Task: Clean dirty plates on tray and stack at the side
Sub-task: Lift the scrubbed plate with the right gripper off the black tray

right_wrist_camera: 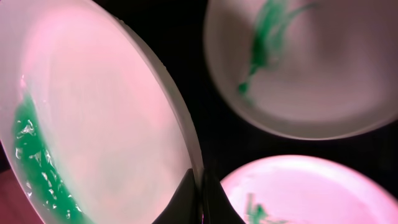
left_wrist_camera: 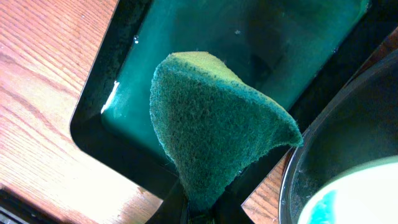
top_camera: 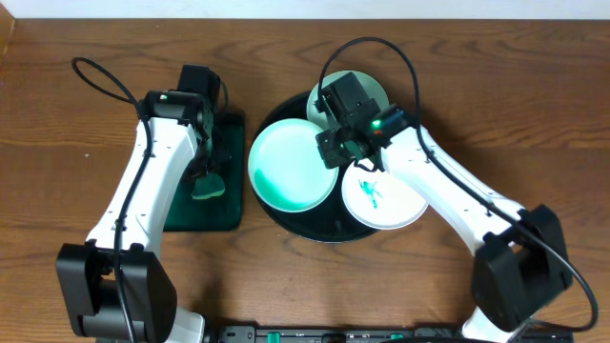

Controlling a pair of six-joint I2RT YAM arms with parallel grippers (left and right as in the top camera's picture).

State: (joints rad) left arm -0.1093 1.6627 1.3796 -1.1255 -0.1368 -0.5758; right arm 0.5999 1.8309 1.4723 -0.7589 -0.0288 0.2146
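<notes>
Dark wood-grain surface: no plates stacked at the side yet, so the task looks early. Room not visible beyond it. Round black tray has all 3 plates on or over it. Small green tray sits just left of it. Left-hand plate is tilted, teal smear pooled at its low edge, w/ R tool clamped on its rim. Other 2 are smeared too, uncleaned. L tool pinches green sponge above the green tray.
</notes>
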